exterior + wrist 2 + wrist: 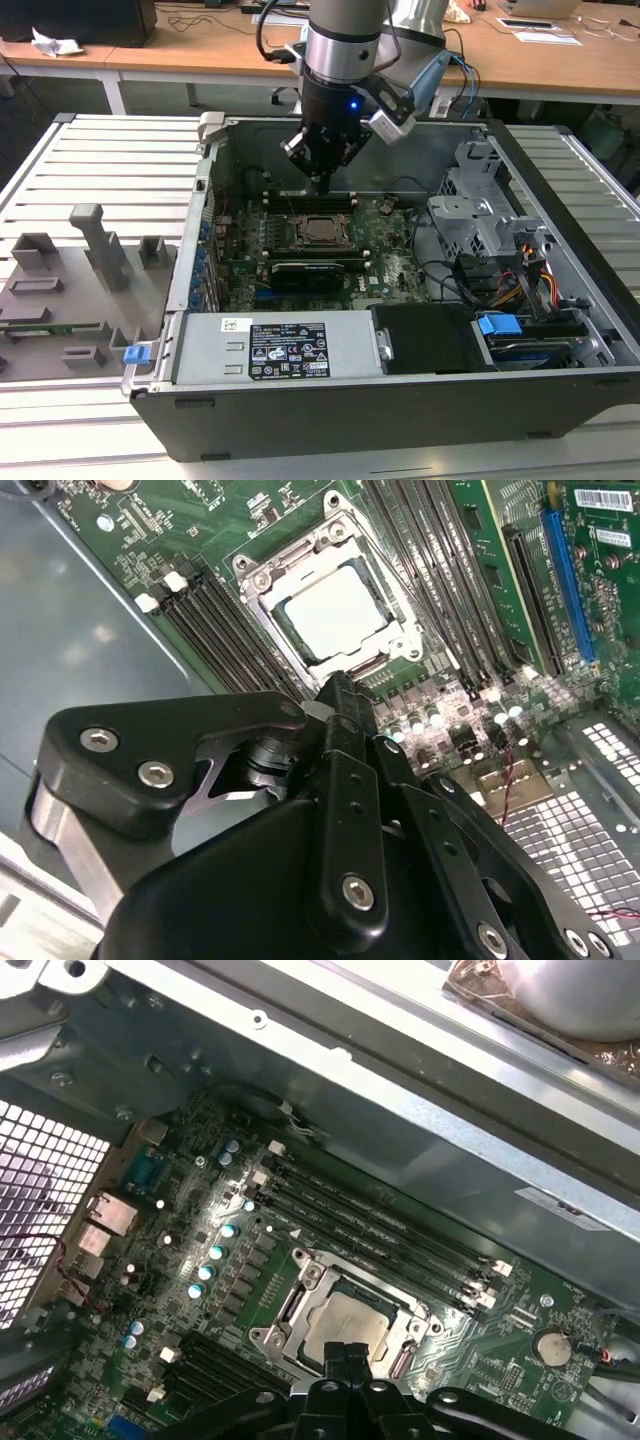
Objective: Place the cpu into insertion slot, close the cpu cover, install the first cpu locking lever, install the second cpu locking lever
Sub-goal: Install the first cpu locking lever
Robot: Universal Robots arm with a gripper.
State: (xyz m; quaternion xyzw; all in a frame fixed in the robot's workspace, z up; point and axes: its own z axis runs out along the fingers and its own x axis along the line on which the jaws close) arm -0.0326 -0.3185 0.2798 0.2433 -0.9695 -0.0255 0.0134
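Cpu top is recorded as matt silver-grey metal. Cpu cover is noted as bright bare metal. Pincer is finished matt black, with shiny screw heads.

Arm upright, gripper closed, pointing down

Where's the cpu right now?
In the exterior view the cpu sits in the insertion slot near the middle of the green motherboard, just below the end effector, with black memory slots alongside.
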